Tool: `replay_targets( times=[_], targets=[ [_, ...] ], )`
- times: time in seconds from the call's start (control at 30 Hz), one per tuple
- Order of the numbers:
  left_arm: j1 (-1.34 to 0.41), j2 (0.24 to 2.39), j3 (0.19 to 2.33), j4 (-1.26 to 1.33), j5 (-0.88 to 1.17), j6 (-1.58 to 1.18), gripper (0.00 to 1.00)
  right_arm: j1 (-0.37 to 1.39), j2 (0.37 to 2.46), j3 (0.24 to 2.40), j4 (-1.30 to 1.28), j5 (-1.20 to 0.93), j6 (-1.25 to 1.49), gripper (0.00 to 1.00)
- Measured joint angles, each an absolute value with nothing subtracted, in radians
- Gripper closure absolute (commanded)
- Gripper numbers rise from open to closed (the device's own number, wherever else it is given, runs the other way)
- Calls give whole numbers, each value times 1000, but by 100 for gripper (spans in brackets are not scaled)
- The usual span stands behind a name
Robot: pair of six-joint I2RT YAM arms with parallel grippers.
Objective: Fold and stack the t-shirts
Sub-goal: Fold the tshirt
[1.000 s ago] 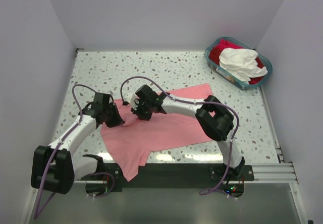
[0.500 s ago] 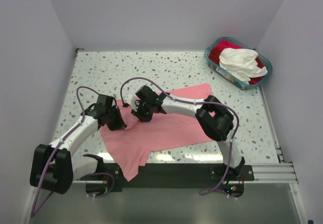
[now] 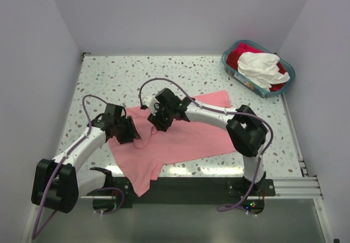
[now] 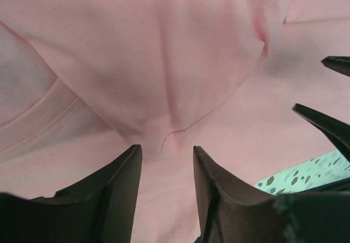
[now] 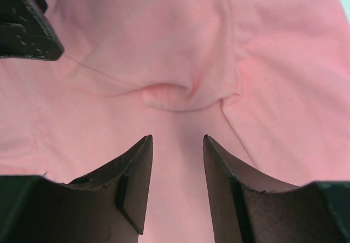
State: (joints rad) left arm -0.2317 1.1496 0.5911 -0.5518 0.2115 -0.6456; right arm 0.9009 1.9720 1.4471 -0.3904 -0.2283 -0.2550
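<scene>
A salmon-pink t-shirt (image 3: 186, 136) lies spread on the speckled table, one corner hanging over the near edge. My left gripper (image 3: 133, 132) hovers at its left side, open, with nothing between the fingers; a folded flap of the pink t-shirt (image 4: 158, 62) lies just ahead of the left gripper (image 4: 167, 150). My right gripper (image 3: 158, 123) is over the shirt's upper left part, open too, and a puckered fold of the t-shirt (image 5: 175, 92) lies just beyond the right gripper (image 5: 178, 139). White (image 3: 261, 68) and red (image 3: 236, 54) t-shirts fill the basket.
The teal-blue basket (image 3: 244, 82) stands at the far right corner. Bare speckled table (image 3: 164, 73) runs behind the pink shirt and along its left. The left gripper's fingertips (image 5: 24, 21) show at the top left of the right wrist view.
Both grippers have opened and let go of the pink cloth, which now lies in puckered folds. The left gripper has drifted a little nearer; the right arm has shifted slightly rightward.
</scene>
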Motion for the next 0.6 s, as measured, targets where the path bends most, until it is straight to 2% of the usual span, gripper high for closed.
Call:
replay_targets(
  times=[0.17,0.27,0.4,0.6],
  targets=[
    [-231,1107,600,-562,162,-664,50,833,1901,1355,-315,-259,-57,55],
    [-223,1101,600,-557,133,-680,53,799,1893,1305,-250,-262,104,57],
    [-216,1116,595,-528,119,-700,60,800,1893,1244,-168,-274,319,58],
    [-216,1143,572,-501,125,-714,59,815,1906,1210,-72,-280,569,58]
  ],
)
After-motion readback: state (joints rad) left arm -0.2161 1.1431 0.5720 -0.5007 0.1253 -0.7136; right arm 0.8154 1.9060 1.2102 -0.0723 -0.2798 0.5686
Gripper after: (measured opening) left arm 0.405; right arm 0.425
